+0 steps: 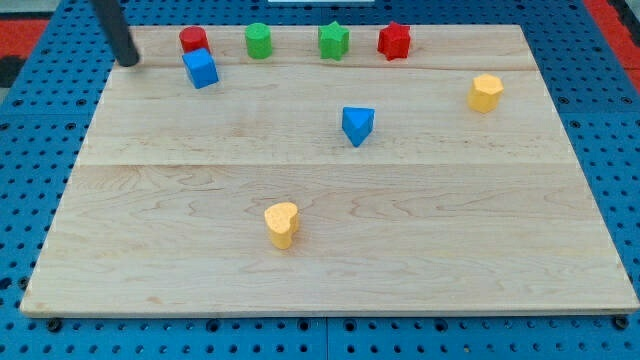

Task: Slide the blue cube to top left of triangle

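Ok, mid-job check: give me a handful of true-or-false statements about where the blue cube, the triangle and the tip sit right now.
1. The blue cube lies toward the view's top left of the blue triangle. True.
2. My tip is touching the blue triangle. False: it stands at the board's top left, left of the blue cube and apart from it.
3. The red block sits close above the blue cube. True.
4. Two yellow blocks flank the blue cube. False: one yellow block is at the view's right, the other near the bottom centre.
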`<action>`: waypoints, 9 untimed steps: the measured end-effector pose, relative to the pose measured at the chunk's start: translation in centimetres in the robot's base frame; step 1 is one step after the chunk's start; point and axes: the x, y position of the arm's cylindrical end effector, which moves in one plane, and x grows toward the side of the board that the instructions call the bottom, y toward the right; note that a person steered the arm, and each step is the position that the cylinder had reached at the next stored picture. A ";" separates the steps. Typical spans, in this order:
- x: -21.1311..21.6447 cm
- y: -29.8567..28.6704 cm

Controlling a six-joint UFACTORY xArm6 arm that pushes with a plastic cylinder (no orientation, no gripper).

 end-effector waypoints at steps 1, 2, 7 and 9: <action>3.2 7.8; 4.2 12.1; -0.6 11.9; 3.5 17.0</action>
